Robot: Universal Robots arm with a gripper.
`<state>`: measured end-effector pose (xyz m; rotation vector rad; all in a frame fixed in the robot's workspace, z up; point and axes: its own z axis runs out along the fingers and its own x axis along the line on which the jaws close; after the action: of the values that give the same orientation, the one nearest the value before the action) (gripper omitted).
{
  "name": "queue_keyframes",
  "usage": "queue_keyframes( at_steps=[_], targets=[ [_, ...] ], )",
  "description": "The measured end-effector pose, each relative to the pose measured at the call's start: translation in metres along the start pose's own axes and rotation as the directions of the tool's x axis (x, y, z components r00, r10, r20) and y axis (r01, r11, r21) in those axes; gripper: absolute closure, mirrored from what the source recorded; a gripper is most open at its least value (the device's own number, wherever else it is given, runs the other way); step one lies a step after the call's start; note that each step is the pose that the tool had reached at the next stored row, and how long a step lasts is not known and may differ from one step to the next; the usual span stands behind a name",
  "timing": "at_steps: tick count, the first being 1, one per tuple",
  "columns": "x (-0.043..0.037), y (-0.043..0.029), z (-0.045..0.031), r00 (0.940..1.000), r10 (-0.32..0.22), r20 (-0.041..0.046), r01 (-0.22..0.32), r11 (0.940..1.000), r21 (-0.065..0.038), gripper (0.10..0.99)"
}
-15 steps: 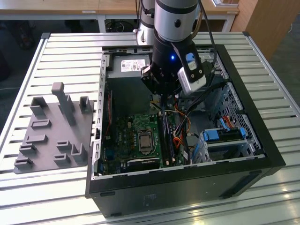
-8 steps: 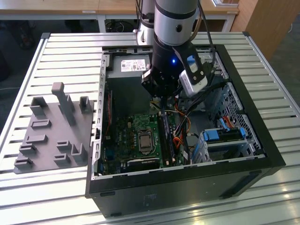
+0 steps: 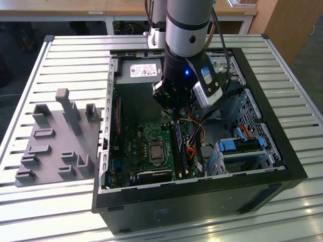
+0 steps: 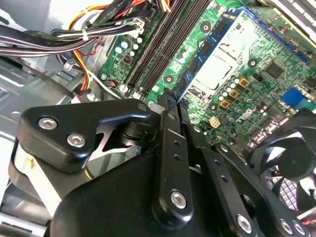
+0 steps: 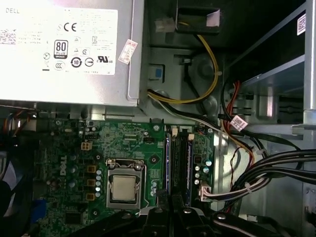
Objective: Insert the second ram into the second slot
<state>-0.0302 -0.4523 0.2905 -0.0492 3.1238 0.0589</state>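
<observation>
Item: the second ram, a thin blue memory stick with dark chips, which you find lying along the memory slots of the motherboard, beside the bare processor socket, inside the open computer case. Whether it is fully seated you cannot tell. Condition, as a judgement: light, rigid, brittle at the chips and contact edge, and apt to slip from smooth pads; you take it by the two flat faces near the middle of its upper edge, never by the chips' corners or the ends. Gripper: fingers drawn narrow, nearly together, tips just above the stick's near end; whether they pinch the stick you cannot tell. Adjacent: power supply, bundled cables, grey fixture tray beside the case on the slatted table.
</observation>
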Motion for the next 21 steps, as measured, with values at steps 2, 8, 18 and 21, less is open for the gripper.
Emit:
queue_keyframes(
  at_steps=[2,8,18,21],
  targets=[
    [-0.0002,-0.0002,0.0029,1.0000,0.000,0.0000,0.000,1.0000,0.000,0.949],
    [-0.0029,-0.0006,0.0112,1.0000,0.002,-0.0004,-0.002,1.0000,-0.001,0.949],
    [-0.0045,-0.0013,0.0288,0.9999,0.015,-0.0030,-0.015,0.9999,-0.001,0.949],
    [-0.0044,-0.0015,0.0329,0.9999,0.015,-0.0035,-0.015,0.9999,-0.001,0.949]
  ],
)
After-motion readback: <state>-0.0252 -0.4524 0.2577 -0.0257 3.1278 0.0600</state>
